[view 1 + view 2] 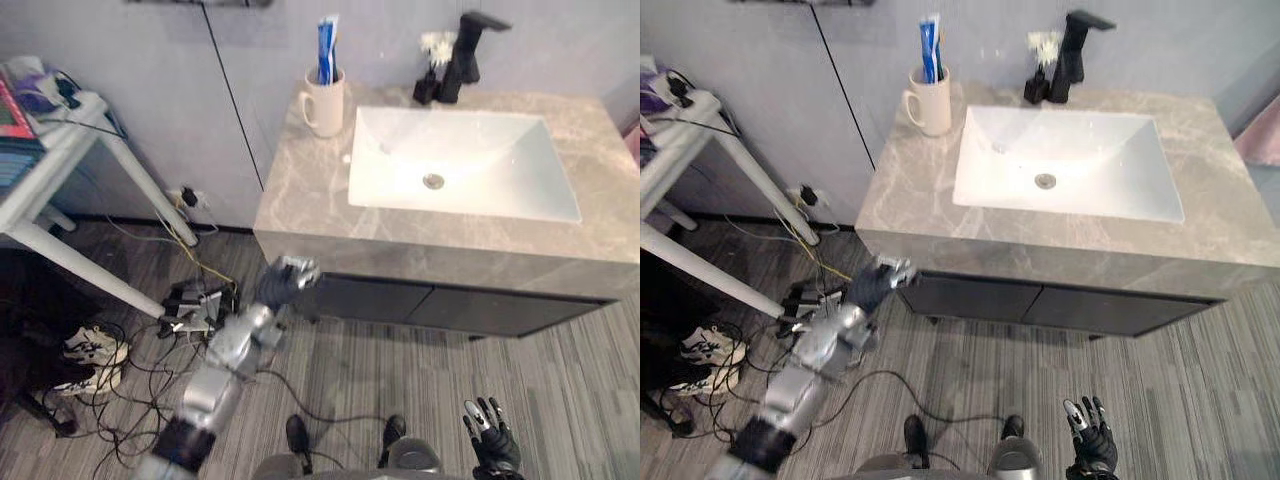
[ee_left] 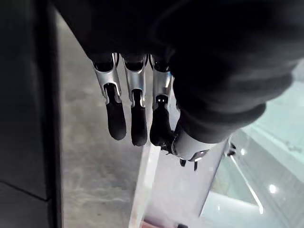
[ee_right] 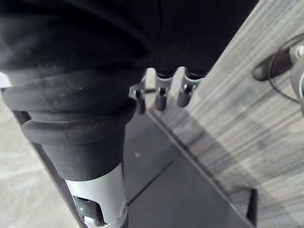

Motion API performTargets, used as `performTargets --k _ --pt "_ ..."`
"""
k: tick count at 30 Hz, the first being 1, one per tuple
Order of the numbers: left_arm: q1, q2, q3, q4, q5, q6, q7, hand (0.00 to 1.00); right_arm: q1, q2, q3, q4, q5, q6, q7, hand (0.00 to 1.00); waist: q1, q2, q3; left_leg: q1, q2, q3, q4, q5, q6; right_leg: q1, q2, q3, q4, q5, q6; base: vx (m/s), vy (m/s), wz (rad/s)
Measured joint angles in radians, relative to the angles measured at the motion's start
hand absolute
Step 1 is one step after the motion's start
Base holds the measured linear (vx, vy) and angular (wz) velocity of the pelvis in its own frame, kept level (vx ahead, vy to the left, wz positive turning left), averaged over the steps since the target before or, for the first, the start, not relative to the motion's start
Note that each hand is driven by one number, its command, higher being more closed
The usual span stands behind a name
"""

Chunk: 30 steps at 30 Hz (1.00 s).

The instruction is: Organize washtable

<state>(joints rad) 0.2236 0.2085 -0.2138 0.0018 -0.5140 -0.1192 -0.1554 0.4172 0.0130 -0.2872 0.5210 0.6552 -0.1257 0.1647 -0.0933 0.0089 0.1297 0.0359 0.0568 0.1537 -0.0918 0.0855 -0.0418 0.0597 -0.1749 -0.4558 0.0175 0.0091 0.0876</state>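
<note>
Both empty and slack-fingered — left robot hand (image 1: pixel 287 277), right robot hand (image 1: pixel 491 433) — blue tube (image 1: pixel 327 50) upright in the mug (image 1: pixel 325 105).

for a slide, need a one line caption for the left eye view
Left robot hand hovers by the front edge of the washtable; cream mug beside the sink, right robot hand hangs low.
</note>
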Motion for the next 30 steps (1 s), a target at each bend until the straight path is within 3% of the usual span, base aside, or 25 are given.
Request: performTargets --k 2,9,13,15,17,25,30 --pt "0.065 -0.032 0.031 0.028 -0.016 -0.001 -0.014 0.00 0.000 0.006 -0.019 0.026 0.000 0.001 -0.009 0.00 0.005 -0.003 -0.006 0.014 0.000 -0.004 -0.001 0.000 0.000 0.019 0.000 -0.004 0.000 -0.003 0.003 -0.03 -0.002 0.09" --pt "0.171 -0.188 0.217 0.387 0.020 -0.001 -0.008 0.00 0.029 0.031 -0.009 0.059 0.000 -0.001 -0.034 0.00 0.028 -0.018 -0.057 0.052 0.007 0.032 -0.009 -0.014 0.005 0.043 -0.001 0.009 0.015 -0.011 0.015 -0.03 0.002 -0.09" --pt "0.155 -0.234 0.306 0.609 0.122 -0.004 0.058 0.00 0.035 0.060 -0.011 0.106 0.000 -0.010 -0.065 0.00 0.034 -0.029 -0.080 0.062 0.010 0.056 -0.010 -0.019 0.009 0.044 -0.002 0.019 0.015 -0.014 0.019 0.00 0.000 -0.09" --pt "0.123 -0.241 0.341 0.691 0.179 -0.013 0.103 0.00 0.047 0.077 -0.012 0.145 -0.013 -0.019 -0.099 0.00 0.051 -0.026 -0.081 0.068 0.010 0.059 -0.010 -0.019 0.009 0.050 -0.002 0.021 0.014 -0.015 0.020 0.00 0.000 0.00" --pt "0.117 -0.244 0.353 0.707 0.196 -0.022 0.136 0.00 0.050 0.087 -0.015 0.165 -0.034 -0.020 -0.124 0.00 0.053 -0.025 -0.081 0.068 0.011 0.060 -0.010 -0.019 0.009 0.050 -0.002 0.022 0.013 -0.015 0.020 0.00 0.000 0.00" --pt "0.107 -0.239 0.328 0.726 0.209 -0.046 0.160 0.00 0.038 0.086 -0.005 0.126 -0.040 -0.030 -0.145 0.00 0.054 -0.023 -0.081 0.083 0.023 0.136 -0.010 -0.040 0.001 0.010 0.008 0.102 0.009 -0.015 0.020 0.02 0.001 -0.27" --pt "0.054 -0.198 0.254 0.708 0.253 -0.047 0.160 0.00 0.023 0.077 0.073 -0.085 -0.086 -0.065 -0.171 0.00 0.038 -0.044 -0.084 0.031 0.049 0.375 -0.005 -0.061 -0.011 -0.171 0.034 0.242 0.008 0.033 -0.002 0.03 0.014 -1.35"
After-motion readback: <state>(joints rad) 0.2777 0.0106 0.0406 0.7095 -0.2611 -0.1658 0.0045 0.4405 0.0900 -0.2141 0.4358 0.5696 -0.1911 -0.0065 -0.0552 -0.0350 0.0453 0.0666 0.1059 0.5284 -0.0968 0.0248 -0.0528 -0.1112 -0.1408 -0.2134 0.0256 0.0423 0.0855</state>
